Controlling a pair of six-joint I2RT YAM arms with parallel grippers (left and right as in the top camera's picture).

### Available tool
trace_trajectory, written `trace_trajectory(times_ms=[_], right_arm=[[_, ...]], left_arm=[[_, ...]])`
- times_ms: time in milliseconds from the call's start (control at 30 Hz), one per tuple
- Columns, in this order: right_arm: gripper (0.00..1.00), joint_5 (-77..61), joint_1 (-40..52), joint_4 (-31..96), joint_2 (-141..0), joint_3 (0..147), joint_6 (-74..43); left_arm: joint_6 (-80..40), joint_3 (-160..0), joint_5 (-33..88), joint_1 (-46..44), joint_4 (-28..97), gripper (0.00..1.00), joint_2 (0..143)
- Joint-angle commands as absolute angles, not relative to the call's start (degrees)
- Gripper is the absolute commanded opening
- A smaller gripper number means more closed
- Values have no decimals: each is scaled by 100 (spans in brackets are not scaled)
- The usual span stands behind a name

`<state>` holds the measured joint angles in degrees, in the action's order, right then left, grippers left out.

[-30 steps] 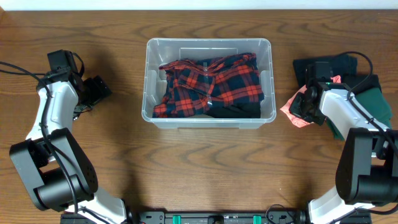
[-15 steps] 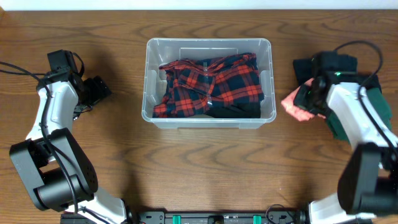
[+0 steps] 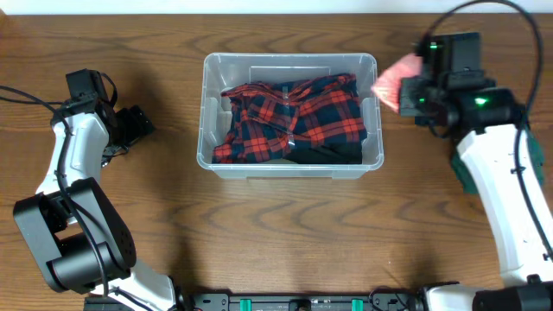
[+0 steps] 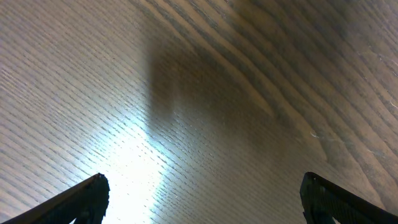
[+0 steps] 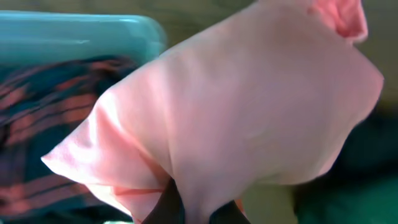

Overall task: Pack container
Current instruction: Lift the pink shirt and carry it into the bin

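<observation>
Our right gripper (image 3: pixel 404 89) is clamped on a pink cloth (image 3: pixel 389 79), held at the far right corner of the bin (image 3: pixel 206 112). Our left gripper (image 3: pixel 136 126) hangs with jaws wide apart over bare wood, well away and holding nothing.

On the table (image 3: pixel 285 233), the bin sits mid-width toward the far edge, between our arms. We judge it stiff, light and slick-walled, so if it needs steadying, the thick rim is the place to take hold. A plaid shirt (image 3: pixel 302 117) already fills most of its floor. The cloth is soft and limp, and it drapes from the pinch, so we expect it to drop loosely onto the shirt.
</observation>
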<state>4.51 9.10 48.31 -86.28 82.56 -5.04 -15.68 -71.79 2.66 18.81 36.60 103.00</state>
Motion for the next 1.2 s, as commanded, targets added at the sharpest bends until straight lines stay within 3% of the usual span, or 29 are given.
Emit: trace_trajectory(times_ms=[0, 233, 500, 867, 1167], right_arm=[[1, 429, 1643, 4480, -8573, 8503, 602], [1, 432, 3212, 3216, -8646, 8503, 1750], [1, 429, 4307, 2067, -9323, 8501, 3256], [1, 427, 4560, 1391, -10709, 8501, 3354], [1, 926, 4615, 1302, -10925, 8503, 2873]], left_arm=[[-1621, -7146, 250, 1894, 3664, 98, 10335], [-1621, -7146, 250, 1894, 3664, 98, 10335], [-1621, -7146, 250, 1894, 3664, 98, 10335], [-1621, -7146, 250, 1894, 3664, 98, 10335], [-1621, -7146, 250, 1894, 3664, 98, 10335]])
